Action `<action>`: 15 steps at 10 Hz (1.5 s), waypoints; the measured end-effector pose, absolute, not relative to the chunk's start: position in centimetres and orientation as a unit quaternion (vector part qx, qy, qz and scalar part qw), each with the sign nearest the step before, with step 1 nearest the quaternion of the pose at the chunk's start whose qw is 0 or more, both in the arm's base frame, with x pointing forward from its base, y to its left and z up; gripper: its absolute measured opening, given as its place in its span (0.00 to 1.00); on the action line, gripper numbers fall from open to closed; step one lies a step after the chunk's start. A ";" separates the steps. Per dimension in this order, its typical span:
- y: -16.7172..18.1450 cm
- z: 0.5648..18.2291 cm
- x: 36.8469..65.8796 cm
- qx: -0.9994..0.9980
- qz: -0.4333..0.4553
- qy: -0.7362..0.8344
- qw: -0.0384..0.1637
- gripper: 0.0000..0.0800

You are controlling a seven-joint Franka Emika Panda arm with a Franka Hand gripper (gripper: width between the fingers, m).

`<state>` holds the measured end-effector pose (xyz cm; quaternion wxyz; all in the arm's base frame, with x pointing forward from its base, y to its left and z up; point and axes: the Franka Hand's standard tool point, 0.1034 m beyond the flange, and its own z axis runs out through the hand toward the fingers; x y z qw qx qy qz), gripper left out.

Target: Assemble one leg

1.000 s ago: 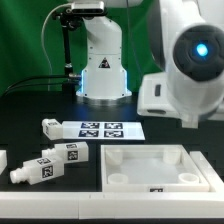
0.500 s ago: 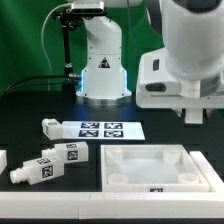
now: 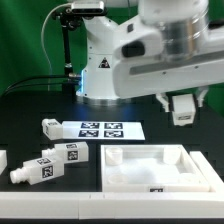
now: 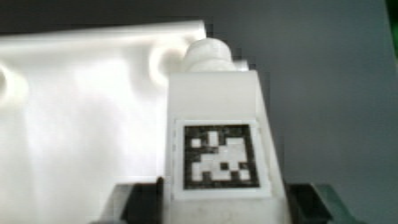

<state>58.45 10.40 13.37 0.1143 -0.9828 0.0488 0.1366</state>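
Observation:
My gripper (image 3: 182, 108) hangs above the far right corner of the large white panel (image 3: 155, 165) in the exterior view. In the wrist view my gripper (image 4: 222, 205) is shut on a white leg (image 4: 219, 120). The leg's tag mark faces the camera and its narrower rounded end points away from the fingers (image 4: 139, 200). The panel (image 4: 80, 110) lies beneath the held leg. The held leg shows clearly in the exterior view. Three other legs lie on the table at the exterior view's left: one (image 3: 50, 126) by the marker board, one (image 3: 66, 153) in front of it, and one (image 3: 36, 171) nearer.
The marker board (image 3: 105, 129) lies flat behind the panel. The robot base (image 3: 103, 70) stands at the back. Part of another white piece (image 3: 3, 160) shows at the left edge. A black stand (image 3: 66, 45) rises at the back left.
The arm's wrist has turned and swung toward the exterior view's left. The gripper now points down over the panel's far right corner. The table parts have not moved.

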 end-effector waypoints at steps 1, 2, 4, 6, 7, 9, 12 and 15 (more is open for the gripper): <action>10.2 13.3 58.0 -0.987 0.105 0.053 0.109 0.36; 9.9 13.0 58.1 -0.990 0.078 0.057 0.106 0.36; 9.9 10.4 58.0 -0.996 -0.006 0.020 0.082 0.36; 8.5 11.0 60.5 -0.994 -0.079 -0.034 0.065 0.36; 8.4 11.2 61.9 -0.987 -0.142 -0.056 0.050 0.36; 8.1 10.9 61.8 -0.978 -0.197 -0.062 0.035 0.36; 8.2 10.8 62.0 -0.972 -0.225 -0.060 0.029 0.36; 11.1 10.4 61.8 -0.968 -0.237 -0.070 0.034 0.36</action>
